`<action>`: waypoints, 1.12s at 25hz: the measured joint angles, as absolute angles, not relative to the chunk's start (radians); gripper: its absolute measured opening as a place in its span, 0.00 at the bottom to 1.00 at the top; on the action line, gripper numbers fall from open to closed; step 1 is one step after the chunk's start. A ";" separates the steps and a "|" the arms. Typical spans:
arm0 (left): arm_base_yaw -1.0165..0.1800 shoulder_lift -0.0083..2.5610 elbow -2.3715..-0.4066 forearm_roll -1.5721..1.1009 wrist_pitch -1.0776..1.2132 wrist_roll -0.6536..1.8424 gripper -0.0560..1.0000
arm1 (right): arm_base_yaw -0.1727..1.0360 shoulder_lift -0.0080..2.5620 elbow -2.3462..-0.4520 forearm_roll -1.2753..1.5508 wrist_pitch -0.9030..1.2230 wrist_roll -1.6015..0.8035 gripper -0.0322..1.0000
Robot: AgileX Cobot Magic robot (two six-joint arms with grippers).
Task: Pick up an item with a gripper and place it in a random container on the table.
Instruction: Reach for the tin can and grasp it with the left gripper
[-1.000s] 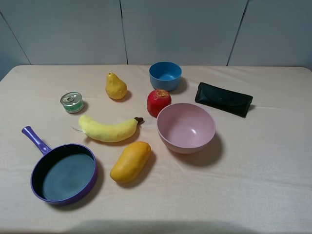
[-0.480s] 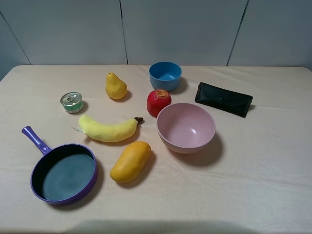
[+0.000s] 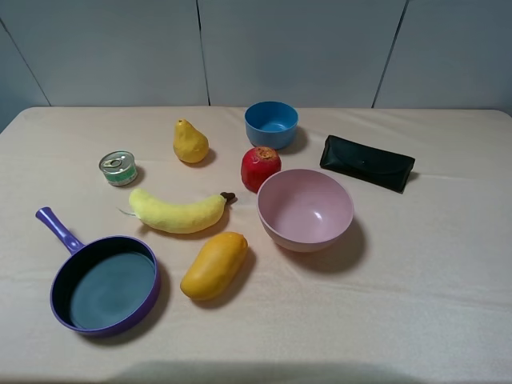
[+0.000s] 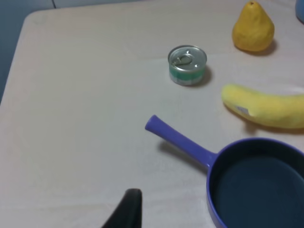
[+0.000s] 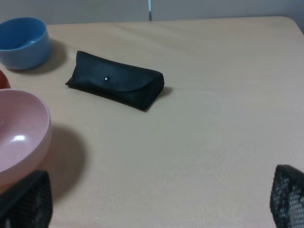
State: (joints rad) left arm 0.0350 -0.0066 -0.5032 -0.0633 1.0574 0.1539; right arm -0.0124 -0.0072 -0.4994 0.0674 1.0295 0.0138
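Observation:
The small tin can (image 3: 118,168), with a silver pull-ring lid and green-and-white label, stands on the beige table (image 3: 416,264) at the left. It also shows in the left wrist view (image 4: 187,64). The purple frying pan (image 3: 106,283) lies empty at the front left, its handle (image 4: 178,139) pointing to the back left. No arm shows in the exterior view. In the left wrist view only one dark finger (image 4: 129,210) shows, well short of the can. My right gripper (image 5: 159,192) is open and empty, its fingertips wide apart.
A yellow pear (image 3: 190,142), a banana (image 3: 178,213), a mango (image 3: 214,265) and a red pomegranate (image 3: 261,167) lie mid-table. A pink bowl (image 3: 305,210) and a small blue bowl (image 3: 271,124) stand near them. A black case (image 3: 367,162) lies at the right.

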 joint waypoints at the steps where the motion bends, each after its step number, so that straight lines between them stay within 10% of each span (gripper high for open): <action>1: 0.035 -0.003 -0.510 -0.062 1.057 0.157 0.99 | -0.012 -0.007 -0.499 0.067 1.029 0.014 0.70; 28: 0.035 0.977 -0.918 -0.062 0.964 0.169 0.99 | -0.012 -0.007 -0.499 0.067 1.029 0.014 0.70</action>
